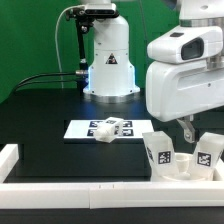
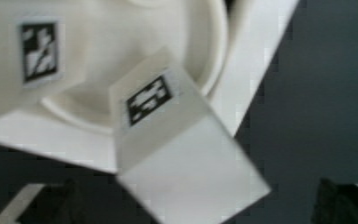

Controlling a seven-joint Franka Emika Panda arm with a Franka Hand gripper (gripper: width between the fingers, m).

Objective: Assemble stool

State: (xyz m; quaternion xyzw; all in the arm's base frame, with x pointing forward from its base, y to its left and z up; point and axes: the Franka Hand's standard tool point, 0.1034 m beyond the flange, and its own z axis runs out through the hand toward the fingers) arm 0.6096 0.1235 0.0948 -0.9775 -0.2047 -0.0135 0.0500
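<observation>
The white round seat (image 2: 87, 70) with a square tag fills much of the wrist view. A white chunky leg (image 2: 185, 150) with a tag stands up from it and reaches in between my fingers. My gripper (image 2: 185, 205) is open, with dark fingertips (image 2: 16, 205) on either side of the leg's end, apart from it. In the exterior view my gripper (image 1: 186, 132) hangs over the seat (image 1: 186, 172) at the right, above the right one of two tagged legs (image 1: 160, 150) (image 1: 210, 152) standing at the seat. Another leg (image 1: 108, 127) lies on the marker board.
The marker board (image 1: 80, 130) lies flat in the middle of the black table. A long white rail (image 1: 70, 185) runs along the front edge and turns up the exterior view's left side (image 1: 8, 158). The robot base (image 1: 108, 65) stands at the back.
</observation>
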